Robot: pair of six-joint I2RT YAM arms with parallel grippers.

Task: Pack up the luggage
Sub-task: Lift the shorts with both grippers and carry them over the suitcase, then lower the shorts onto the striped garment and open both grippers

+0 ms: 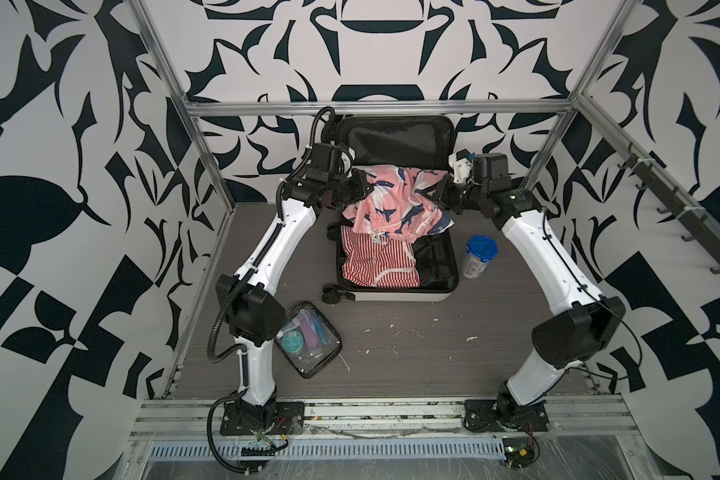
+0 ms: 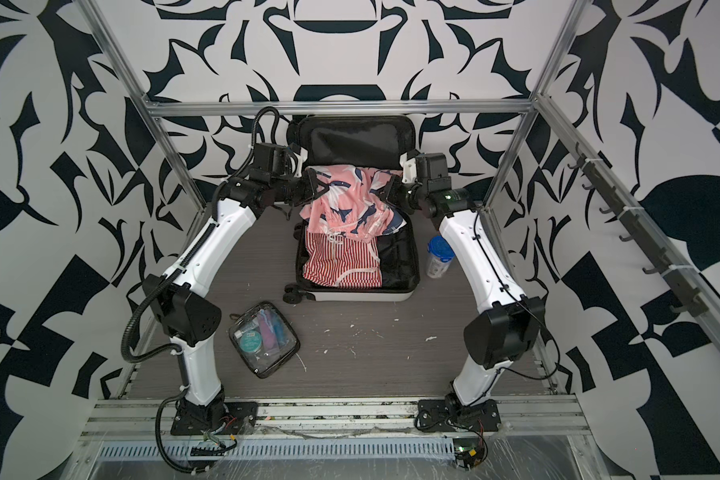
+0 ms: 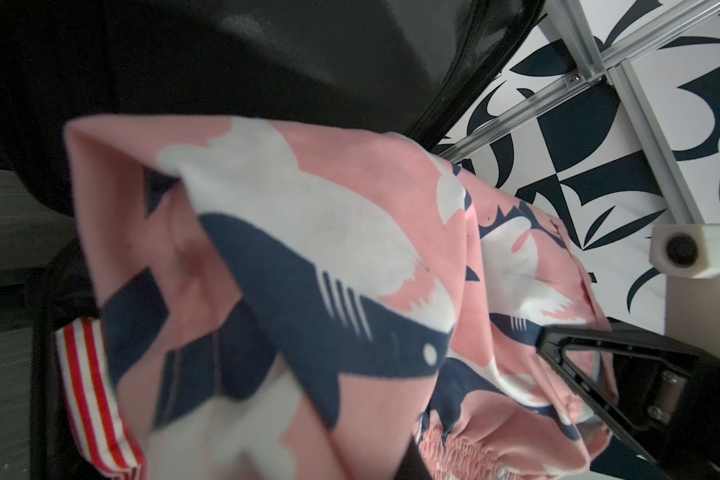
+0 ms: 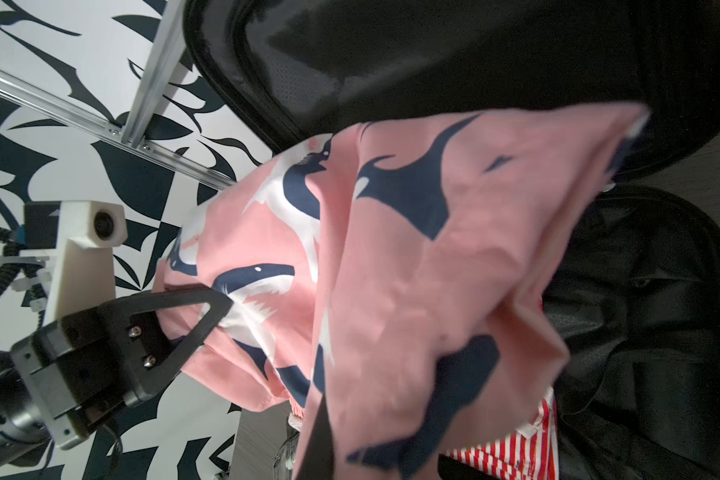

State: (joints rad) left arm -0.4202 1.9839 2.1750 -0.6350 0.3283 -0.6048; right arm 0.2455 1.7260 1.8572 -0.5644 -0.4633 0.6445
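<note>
FREE: table (image 1: 412, 353) front centre; right side of luggage (image 1: 395, 296) tray, bare lining | BLOCKED: tray's left by striped cloth (image 1: 375, 262); above hinge by shark-print shorts (image 1: 391, 199) hung between left gripper (image 1: 364, 191) and right gripper (image 1: 437, 195) | EDGES: pouch (image 1: 308, 338) front-left; canister (image 1: 479, 257) beside luggage's right wall

Both top views are bright and evenly lit from overhead. The grey wood-grain tabletop (image 1: 412, 357) carries only faint, soft shadows beneath the arms. Wide-angle stretch splays the silver metal frame posts (image 1: 166, 58) outward toward the corners. In both wrist views the pink shark-print cloth (image 3: 308, 270) sits close to the lens and looks soft and smeared. The white hard-shell suitcase (image 4: 433, 54) shows a dim black lining with a dull sheen.
</note>
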